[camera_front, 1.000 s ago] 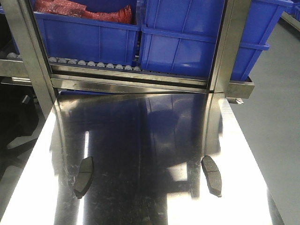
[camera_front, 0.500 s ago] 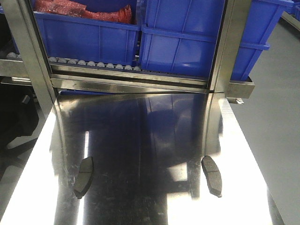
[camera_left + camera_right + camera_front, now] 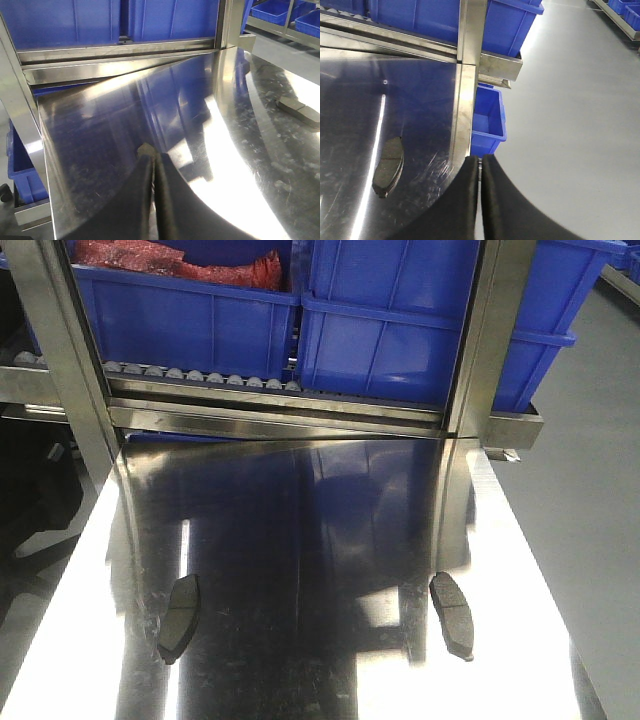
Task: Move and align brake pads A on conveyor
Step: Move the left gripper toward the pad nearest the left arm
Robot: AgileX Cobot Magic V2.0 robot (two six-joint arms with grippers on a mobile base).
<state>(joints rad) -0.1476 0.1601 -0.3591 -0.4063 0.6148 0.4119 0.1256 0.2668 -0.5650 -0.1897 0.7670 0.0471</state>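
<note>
Two pads show on the front camera, and both lie flat on the shiny steel surface (image 3: pixel 300 540). The left brake pad (image 3: pixel 178 618) sits at 7 o'clock on the surface, close to the left edge. Its long axis runs near 12-to-6, with the far end leaning toward 1. The right brake pad (image 3: pixel 452 614) mirrors it at 5 o'clock, far end leaning toward 11, close to the right edge. The two are well apart, and nothing touches either one.

Over to the right wrist camera: the right hand (image 3: pixel 481 162) has its dark fingers pressed together with nothing between them, over the right edge of the surface. The right brake pad lies at 9 o'clock from the fingertips, apart from them. On the left wrist camera, the left hand (image 3: pixel 151 159) is likewise pressed together and holds nothing, over the steel. A brake pad (image 3: pixel 299 109) shows at 2 o'clock from it, well apart, and I cannot tell which pad it is.

At 12 o'clock, beyond the surface, a roller rack (image 3: pixel 200 375) carries blue bins (image 3: pixel 390 330), the left one holding something red (image 3: pixel 170 260). A steel post (image 3: pixel 490 340) stands at 1 o'clock. A lower blue bin (image 3: pixel 487 120) sits beneath the rack's right end, and grey floor (image 3: pixel 570 125) spreads off at 3 o'clock.
</note>
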